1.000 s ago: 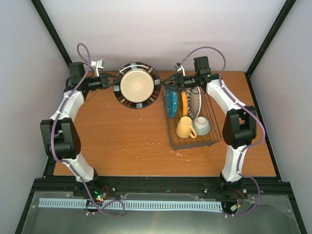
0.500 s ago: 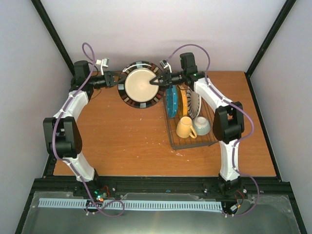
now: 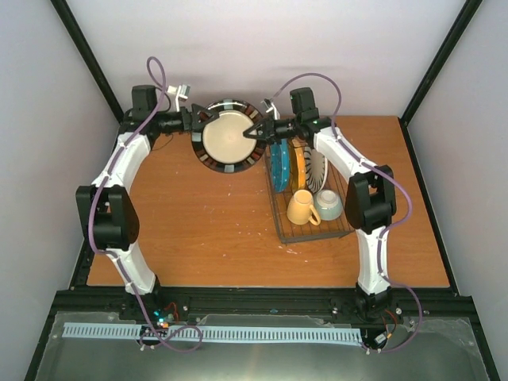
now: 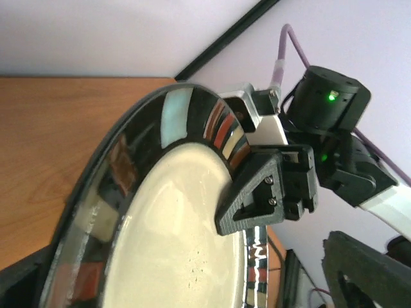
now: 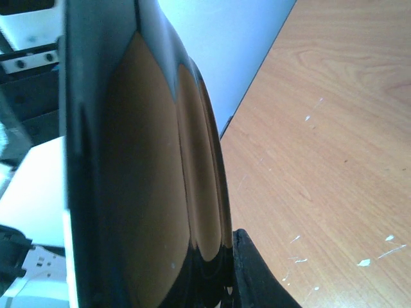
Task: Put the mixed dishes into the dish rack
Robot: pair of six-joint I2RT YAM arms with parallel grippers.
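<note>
Two pincers meet on the dark-rimmed beige plate (image 3: 229,136), aloft over the worktop (image 3: 198,214) just left of the dish rack (image 3: 279,218). The left pincer (image 3: 198,121) releases one rim; the right pincer (image 3: 253,132) straddles the opposite rim, clamping unclear. The plate is likely stiff, glossy, slippery and breakable, so rim grips suit it.

A plate (image 5: 154,179) is seen edge-on and very close, its glossy dark rim filled with brown reflections, and a dark fingertip (image 5: 253,276) is set against its lower right edge. A wooden table (image 5: 334,128), flecked with white marks, is shown to the right, and a pale wall (image 5: 218,45) is seen above.
</note>
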